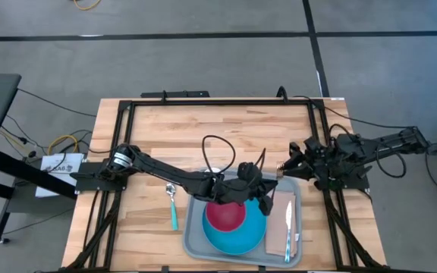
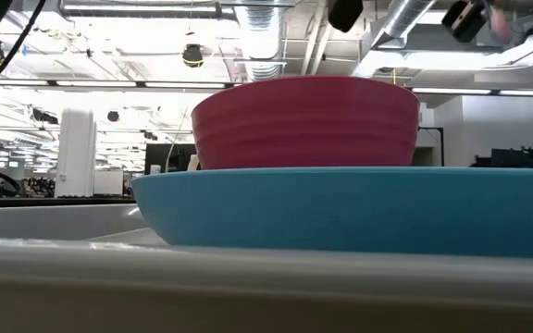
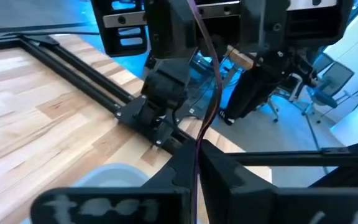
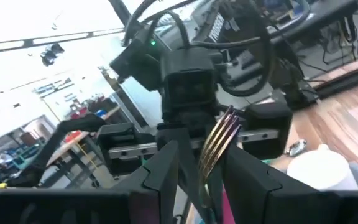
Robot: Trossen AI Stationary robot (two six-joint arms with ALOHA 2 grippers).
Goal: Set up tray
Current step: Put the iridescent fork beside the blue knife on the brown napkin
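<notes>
Tray (image 1: 196, 241), light-grey plastic, is risking a dropped gold metal fork (image 4: 219, 140) slipping from the pinching left claw; the right claw is part open.

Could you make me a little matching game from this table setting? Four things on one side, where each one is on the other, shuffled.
Things:
1. bowl
2. spoon
3. fork
4. knife

Places:
A. on the bare table, left of the tray
B. on the tray, right of the plate
C. on the plate
D. held in the left end effector, off the table

Pairs: 1-C, 2-A, 3-D, 4-B
</notes>
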